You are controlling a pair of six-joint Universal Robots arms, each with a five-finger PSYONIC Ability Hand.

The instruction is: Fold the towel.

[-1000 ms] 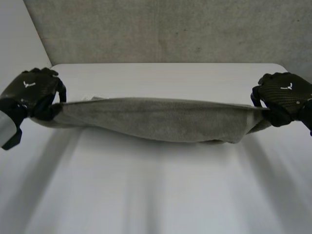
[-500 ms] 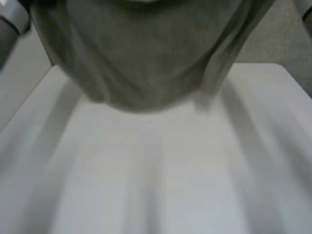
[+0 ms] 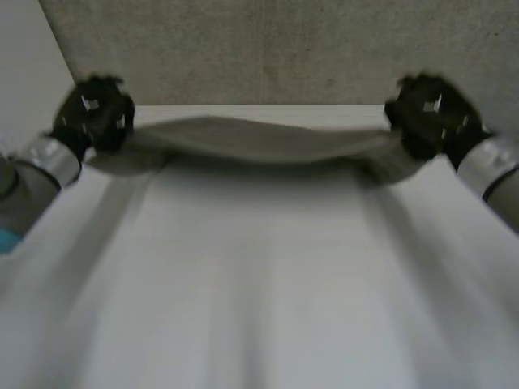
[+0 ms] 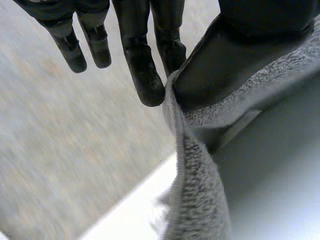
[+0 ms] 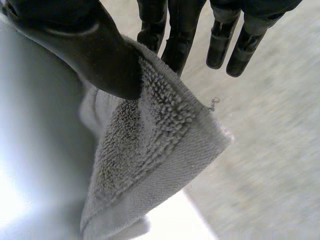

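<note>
The towel [image 3: 259, 143] is stretched near the white table's [image 3: 259, 284] far edge, its ends clamped thumb-to-finger by the left hand [image 3: 96, 113] and right hand [image 3: 428, 115].

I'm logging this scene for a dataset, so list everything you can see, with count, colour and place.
towel: one, grey, stretched between the two hands over the far part of the table.
table: one, white, below the towel and running toward the camera.
floor: one, speckled grey, beyond the table's far edge.
left hand: one, black, pinching the towel's left end between thumb and fingers.
right hand: one, black, pinching the towel's right end near a corner between thumb and fingers.
left arm: one, grey, at the table's left side, ending in the left hand.
right arm: one, grey, at the table's right side, ending in the right hand.
</note>
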